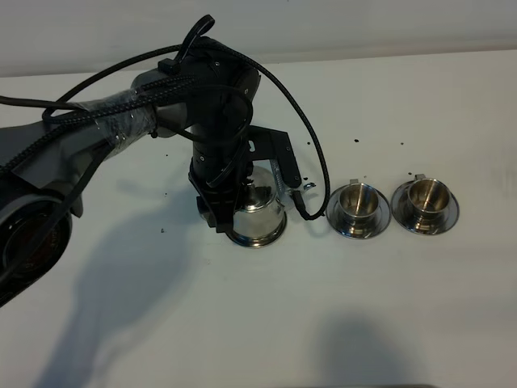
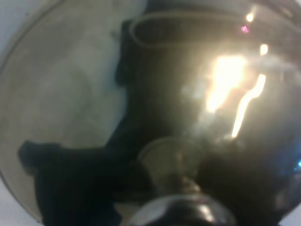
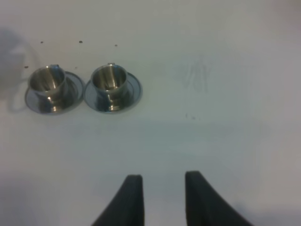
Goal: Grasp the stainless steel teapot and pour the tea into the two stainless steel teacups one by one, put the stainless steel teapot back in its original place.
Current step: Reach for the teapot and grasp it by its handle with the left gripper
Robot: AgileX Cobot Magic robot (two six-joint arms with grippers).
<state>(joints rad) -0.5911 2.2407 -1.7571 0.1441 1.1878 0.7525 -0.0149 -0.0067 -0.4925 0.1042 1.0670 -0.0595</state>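
The stainless steel teapot (image 1: 262, 214) stands left of centre on the white table. My left gripper (image 1: 229, 212) reaches down over its top and left side; the wrist hides its fingers, so its state is unclear. The left wrist view is filled by the teapot (image 2: 84, 94), whose shiny wall mirrors the dark arm. Its original place is hidden under the pot. The two stainless steel teacups (image 1: 359, 202) (image 1: 426, 196) sit on saucers to the teapot's right, and also show as teacups (image 3: 47, 80) (image 3: 109, 78). My right gripper (image 3: 163, 181) hangs above bare table, fingers parted and holding nothing.
Black cables (image 1: 311, 137) loop from the left arm and hang between the teapot and the nearer cup. Small dark specks (image 1: 355, 142) dot the table behind the cups. The table's far edge (image 1: 363, 56) runs along the back.
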